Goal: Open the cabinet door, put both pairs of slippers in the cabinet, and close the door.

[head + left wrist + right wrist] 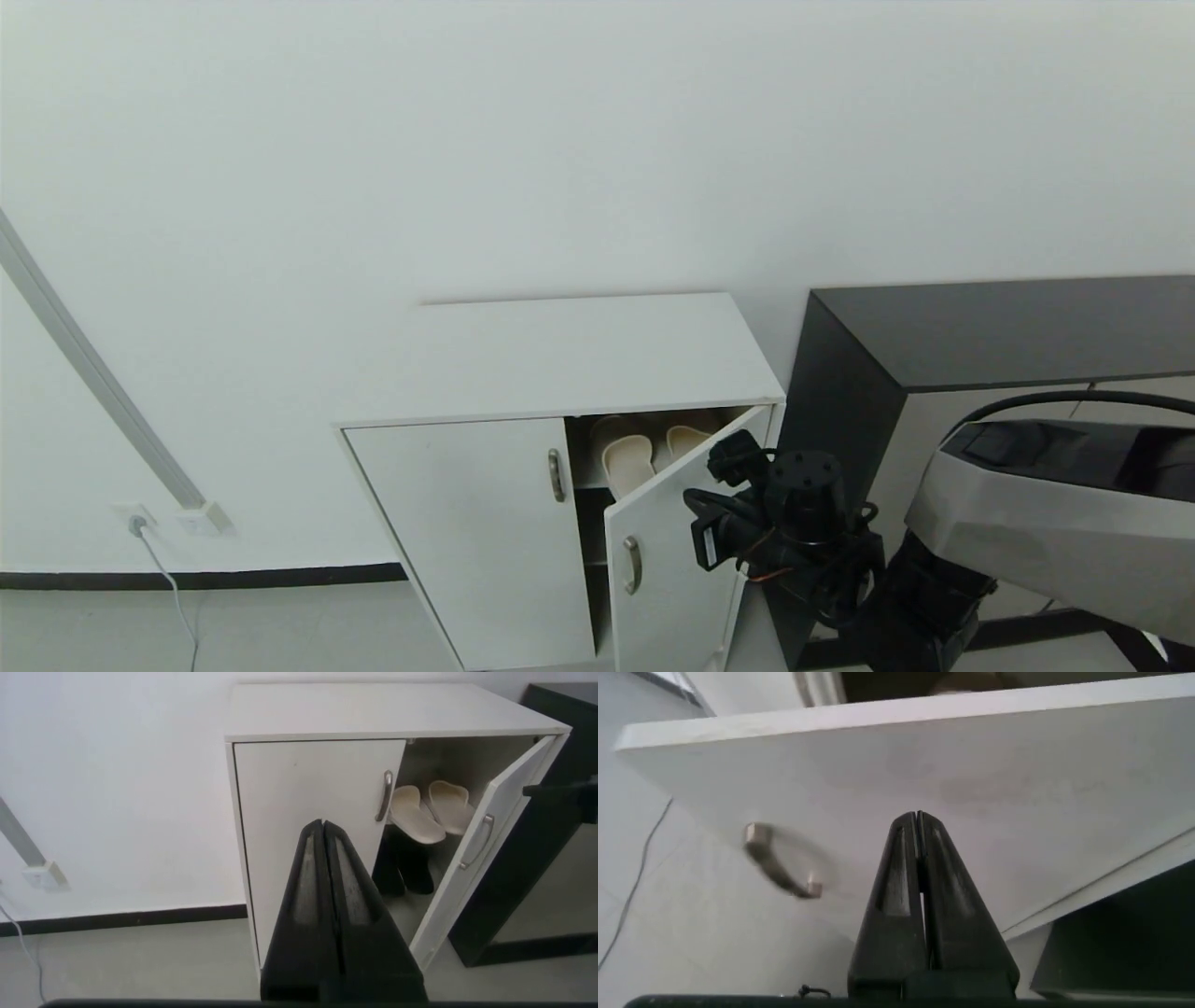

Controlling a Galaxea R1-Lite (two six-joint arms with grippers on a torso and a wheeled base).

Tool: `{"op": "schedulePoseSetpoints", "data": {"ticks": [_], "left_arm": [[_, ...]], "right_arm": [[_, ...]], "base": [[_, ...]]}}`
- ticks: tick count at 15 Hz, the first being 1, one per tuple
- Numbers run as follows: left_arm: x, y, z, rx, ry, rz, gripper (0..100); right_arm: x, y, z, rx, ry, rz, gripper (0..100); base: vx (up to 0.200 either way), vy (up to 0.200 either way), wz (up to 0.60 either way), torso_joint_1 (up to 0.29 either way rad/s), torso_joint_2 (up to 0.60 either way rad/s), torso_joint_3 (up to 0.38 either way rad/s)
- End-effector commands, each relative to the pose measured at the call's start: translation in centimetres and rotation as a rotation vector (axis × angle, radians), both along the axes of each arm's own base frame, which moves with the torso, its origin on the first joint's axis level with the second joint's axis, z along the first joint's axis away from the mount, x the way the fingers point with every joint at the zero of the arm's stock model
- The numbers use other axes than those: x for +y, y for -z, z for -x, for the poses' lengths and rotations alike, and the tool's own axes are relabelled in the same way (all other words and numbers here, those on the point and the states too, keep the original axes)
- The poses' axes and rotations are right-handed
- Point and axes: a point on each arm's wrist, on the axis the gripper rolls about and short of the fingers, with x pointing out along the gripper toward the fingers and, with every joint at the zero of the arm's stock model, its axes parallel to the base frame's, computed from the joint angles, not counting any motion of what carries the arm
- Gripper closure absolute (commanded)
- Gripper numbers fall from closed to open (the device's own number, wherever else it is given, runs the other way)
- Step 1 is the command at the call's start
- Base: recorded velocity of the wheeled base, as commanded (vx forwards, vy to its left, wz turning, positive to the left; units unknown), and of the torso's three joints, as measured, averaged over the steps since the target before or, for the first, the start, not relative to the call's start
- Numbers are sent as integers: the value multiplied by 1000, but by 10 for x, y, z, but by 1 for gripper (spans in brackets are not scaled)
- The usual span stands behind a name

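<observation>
While it faces the door (1018, 765), the right hand (920, 818) is closed.

You face a plain white wall (597, 140), evenly lit. A black baseboard (187, 578) runs along its foot above a pale grey floor (280, 625). On your left a grey trunking strip (93, 373) slants down, ending just beside a socket (135, 516) with a cable (171, 586) plugged in. On your right stands a dark desk (1008, 327).

Right hand (920, 826) with fingers pressed together, close before white cabinet door (1046, 775), metal handle (782, 863) nearby
</observation>
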Motion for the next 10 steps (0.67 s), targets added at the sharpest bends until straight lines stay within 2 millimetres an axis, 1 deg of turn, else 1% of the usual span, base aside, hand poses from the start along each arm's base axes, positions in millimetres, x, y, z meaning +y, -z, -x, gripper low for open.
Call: {"op": "schedulePoseSetpoints", "data": {"ticks": [1, 6, 10], "left_arm": [[0, 0, 0, 0, 0, 1, 100], [0, 0, 0, 2, -4, -1, 100], [0, 0, 0, 2, -2, 1, 100]], "right_arm": [[3, 7, -11, -1, 13, -1, 100], [10, 12, -30, -7, 28, 0, 100], [10, 11, -57, -15, 65, -6, 100]], "base": [[0, 0, 0, 0, 0, 0], [0, 0, 0, 0, 0, 0], [0, 0, 0, 0, 0, 0]]}}
